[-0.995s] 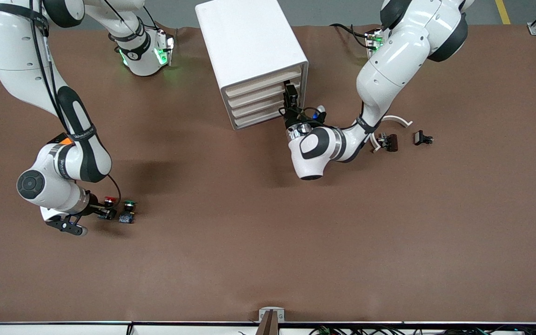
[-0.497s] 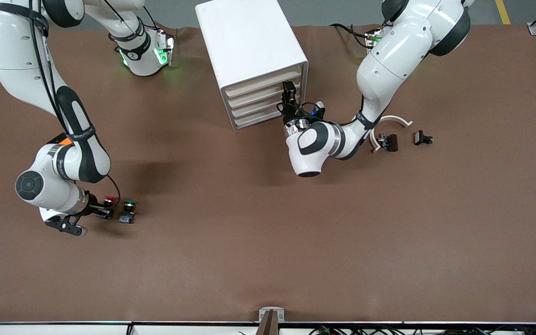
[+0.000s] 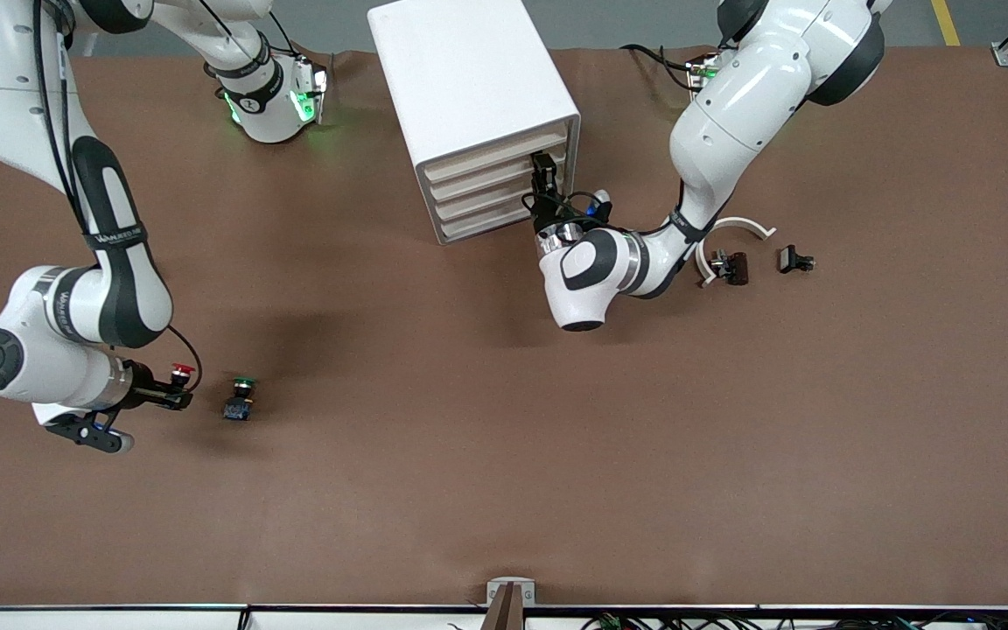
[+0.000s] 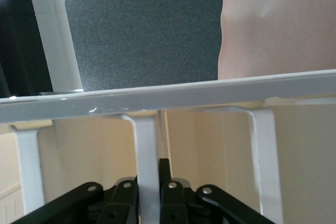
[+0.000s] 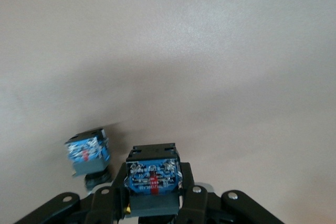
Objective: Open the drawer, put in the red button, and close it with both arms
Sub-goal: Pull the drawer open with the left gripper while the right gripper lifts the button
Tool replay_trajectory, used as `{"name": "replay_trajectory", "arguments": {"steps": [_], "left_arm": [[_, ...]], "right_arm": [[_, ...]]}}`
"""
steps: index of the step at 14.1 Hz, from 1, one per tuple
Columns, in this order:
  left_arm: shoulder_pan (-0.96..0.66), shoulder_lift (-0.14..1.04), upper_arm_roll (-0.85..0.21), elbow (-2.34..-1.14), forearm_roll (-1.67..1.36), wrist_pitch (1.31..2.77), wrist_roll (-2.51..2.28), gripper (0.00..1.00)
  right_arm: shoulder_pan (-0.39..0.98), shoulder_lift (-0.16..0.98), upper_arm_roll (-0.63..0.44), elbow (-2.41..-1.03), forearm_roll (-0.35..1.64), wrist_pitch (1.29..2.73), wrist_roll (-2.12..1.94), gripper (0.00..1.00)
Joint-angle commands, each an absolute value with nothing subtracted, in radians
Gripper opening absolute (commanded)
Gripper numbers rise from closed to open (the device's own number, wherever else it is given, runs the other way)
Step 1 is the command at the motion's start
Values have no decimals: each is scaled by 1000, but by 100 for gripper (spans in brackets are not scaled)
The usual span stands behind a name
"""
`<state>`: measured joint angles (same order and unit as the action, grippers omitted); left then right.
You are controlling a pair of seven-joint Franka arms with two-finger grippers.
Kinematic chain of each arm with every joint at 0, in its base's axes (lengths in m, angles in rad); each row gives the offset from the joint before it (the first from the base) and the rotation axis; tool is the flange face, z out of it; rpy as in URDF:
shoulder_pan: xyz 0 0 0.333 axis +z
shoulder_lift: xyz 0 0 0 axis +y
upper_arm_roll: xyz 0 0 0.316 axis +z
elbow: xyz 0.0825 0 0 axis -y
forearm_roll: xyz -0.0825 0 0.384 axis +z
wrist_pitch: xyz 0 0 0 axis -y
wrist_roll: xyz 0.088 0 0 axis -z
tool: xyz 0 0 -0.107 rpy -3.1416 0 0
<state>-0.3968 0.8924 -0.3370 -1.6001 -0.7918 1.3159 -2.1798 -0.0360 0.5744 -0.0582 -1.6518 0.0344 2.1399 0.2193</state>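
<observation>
At lower left of the front view, the red button (image 3: 178,371) is clamped in the right gripper (image 3: 173,395). At upper centre, a drawer handle (image 4: 148,171) of the cabinet (image 3: 469,105) is pinched by the left gripper (image 3: 544,179).

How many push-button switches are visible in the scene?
2. The red button is held in the right gripper over the table; the green button stands on the table beside it.

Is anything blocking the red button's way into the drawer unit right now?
Yes: the drawers of the white drawer unit look shut, so no compartment is open. The left gripper is closed on a handle. The right gripper holds the red button; the table between shows bare.
</observation>
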Motion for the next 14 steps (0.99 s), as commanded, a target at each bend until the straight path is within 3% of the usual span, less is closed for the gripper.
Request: {"name": "replay_trajectory", "arguments": {"steps": [1, 9, 14], "left_arm": [[-410, 876, -336, -1623, -811, 1324, -2181, 0], [-376, 876, -313, -1605, -808, 1338, -2180, 0], [-362, 880, -262, -1562, -808, 1339, -2174, 0]], "right_arm": [[-43, 528, -54, -1660, 87, 2068, 210, 0], [-37, 247, -57, -1675, 120, 1712, 345, 0], [27, 157, -54, -1674, 117, 1657, 497, 0]]}}
